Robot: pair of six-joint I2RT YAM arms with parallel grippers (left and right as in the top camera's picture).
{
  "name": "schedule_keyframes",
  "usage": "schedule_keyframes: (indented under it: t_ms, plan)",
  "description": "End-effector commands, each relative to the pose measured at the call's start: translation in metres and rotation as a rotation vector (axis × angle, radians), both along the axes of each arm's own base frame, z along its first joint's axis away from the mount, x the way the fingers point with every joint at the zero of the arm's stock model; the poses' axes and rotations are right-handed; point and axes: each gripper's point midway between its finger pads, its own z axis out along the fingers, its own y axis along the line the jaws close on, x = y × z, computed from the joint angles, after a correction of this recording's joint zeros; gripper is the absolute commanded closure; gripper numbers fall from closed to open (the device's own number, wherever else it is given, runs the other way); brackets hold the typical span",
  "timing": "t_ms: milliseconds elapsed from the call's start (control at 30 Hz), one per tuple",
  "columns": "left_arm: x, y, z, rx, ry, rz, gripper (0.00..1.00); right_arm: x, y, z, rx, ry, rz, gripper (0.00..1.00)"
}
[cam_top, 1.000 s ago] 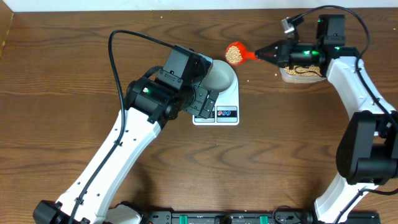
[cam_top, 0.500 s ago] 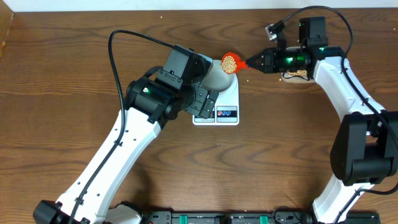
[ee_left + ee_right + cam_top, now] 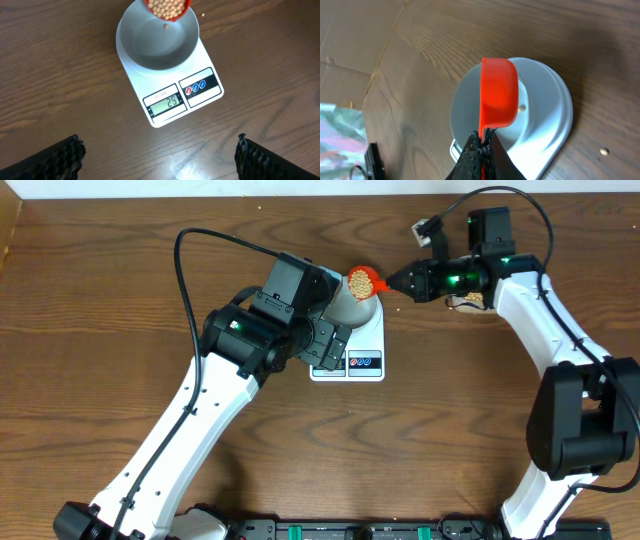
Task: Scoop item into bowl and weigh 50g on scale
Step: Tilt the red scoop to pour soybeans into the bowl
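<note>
The white scale carries the pale bowl, and its display shows 29. My right gripper is shut on the handle of a red scoop full of tan beans. The scoop hangs tilted over the bowl's far rim. One bean is dropping into the bowl, whose inside looks almost bare. My left gripper hovers open above the table just in front of the scale, holding nothing.
A clear tub of beans stands right of the scale, mostly hidden behind my right arm. Loose beans lie on the wood near the scale. My left arm crosses the table's middle.
My right gripper has carried the loaded scoop leftwards from beside the tub to over the bowl and tipped it; a bean now falls. The left arm has not moved.
</note>
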Motion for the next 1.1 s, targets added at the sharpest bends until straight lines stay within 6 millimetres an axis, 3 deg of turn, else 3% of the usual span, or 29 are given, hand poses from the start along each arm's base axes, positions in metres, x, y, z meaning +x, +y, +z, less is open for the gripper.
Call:
schedule_keyframes:
  t_ms: [0,433,1067]
  plan:
    - [-0.001,0.001,-0.007,0.014,0.017,-0.008,0.02,-0.001,0.011,0.005,0.003,-0.066,0.048,0.99]
    - [-0.001,0.001,-0.007,0.014,0.017,-0.008,0.02,-0.009,0.027,0.000,-0.067,-0.203,0.163,0.99]
    - [-0.001,0.001,-0.007,0.014,0.017,-0.008,0.02,-0.007,0.021,-0.007,-0.213,-0.512,0.359,0.99]
